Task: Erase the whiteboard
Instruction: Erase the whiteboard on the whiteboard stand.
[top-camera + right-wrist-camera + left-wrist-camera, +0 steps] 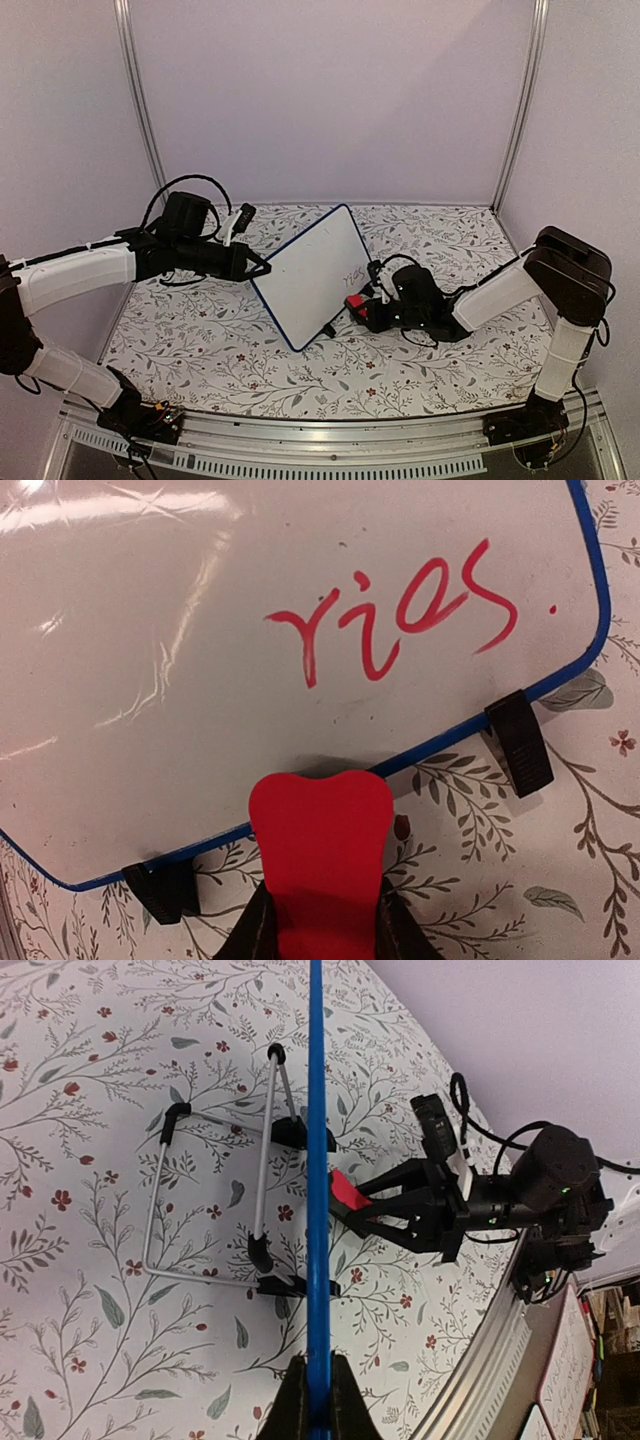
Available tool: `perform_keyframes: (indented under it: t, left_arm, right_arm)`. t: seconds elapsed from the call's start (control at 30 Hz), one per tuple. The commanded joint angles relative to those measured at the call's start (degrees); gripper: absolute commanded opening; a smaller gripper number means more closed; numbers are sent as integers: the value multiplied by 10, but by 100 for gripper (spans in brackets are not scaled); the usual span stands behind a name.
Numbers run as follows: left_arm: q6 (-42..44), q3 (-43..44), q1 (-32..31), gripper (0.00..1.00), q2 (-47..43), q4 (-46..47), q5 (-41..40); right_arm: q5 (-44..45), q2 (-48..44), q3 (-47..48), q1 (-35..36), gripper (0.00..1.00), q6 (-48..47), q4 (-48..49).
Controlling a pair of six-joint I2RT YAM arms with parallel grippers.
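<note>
- My left tool (318, 1402) clamps the whiteboard (180, 650) by its rim.
- My right tool (322, 930) grips the red eraser (320, 830), seemingly not yet touching.
- Next: press onto the red writing (400, 615).

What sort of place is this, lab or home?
Probably a lab robot cell: plain walls on metal frame posts, arms bolted to an aluminium rail, left claw clamping the whiteboard, right claw holding a red eraser.
</note>
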Motion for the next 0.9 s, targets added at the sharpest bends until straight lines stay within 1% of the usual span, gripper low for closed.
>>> perform_keyframes:
  t: [0.0, 0.17, 0.47, 0.7, 0.87]
  left_arm:
    - [2, 10, 3, 0, 6, 11, 21]
    - [2, 10, 3, 0, 6, 11, 22]
    - [3, 9, 4, 0, 4, 10, 19]
    - [2, 10, 6, 0, 6, 11, 25]
    - [1, 10, 8, 0, 6, 13, 28]
  right_arm:
    - [33, -43, 4, 1, 20, 3, 3]
    - [69, -56, 44, -5, 20, -6, -21]
    - [63, 3, 100, -22, 20, -10, -34]
    - [-3, 23, 73, -20, 19, 11, -17]
    - [11, 31, 59, 1, 18, 4, -20]
